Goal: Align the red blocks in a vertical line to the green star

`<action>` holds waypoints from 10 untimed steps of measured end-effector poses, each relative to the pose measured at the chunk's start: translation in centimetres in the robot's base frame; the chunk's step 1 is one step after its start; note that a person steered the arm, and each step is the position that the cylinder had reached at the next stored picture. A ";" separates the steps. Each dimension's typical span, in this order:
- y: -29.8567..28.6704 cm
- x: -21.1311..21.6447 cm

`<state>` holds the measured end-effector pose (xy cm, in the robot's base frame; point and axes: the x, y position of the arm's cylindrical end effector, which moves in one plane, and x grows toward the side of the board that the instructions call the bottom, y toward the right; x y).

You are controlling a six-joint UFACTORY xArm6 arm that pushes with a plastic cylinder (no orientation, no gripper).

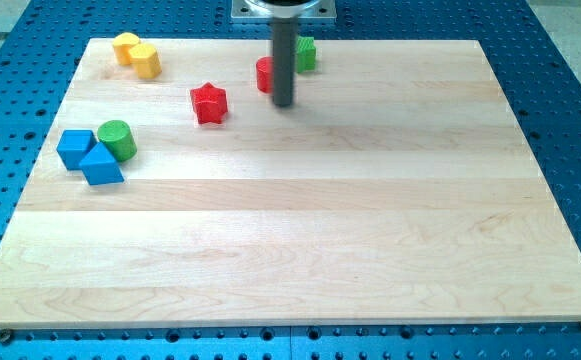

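A red star block (209, 103) lies in the upper left-middle of the wooden board (300, 250). A second red block (264, 74), shape unclear, sits to its right and is partly hidden behind the rod. A green block (306, 53), likely the star, sits near the board's top edge, also partly hidden by the rod. My tip (284, 103) rests on the board just right of and below the hidden red block, between it and the green block, to the right of the red star.
Two yellow blocks (136, 54) touch each other at the top left. A green cylinder (117, 139) sits beside a blue cube (75, 147) and a blue triangular block (101, 165) at the left edge. Blue perforated table surrounds the board.
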<state>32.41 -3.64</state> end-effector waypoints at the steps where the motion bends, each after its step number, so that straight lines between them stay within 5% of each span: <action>1: -6.1 -0.1; 3: -5.7 -4.5; 7: 3.0 -3.6; 8: 0.4 5.6; 10: -11.4 8.4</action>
<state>40.80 -15.08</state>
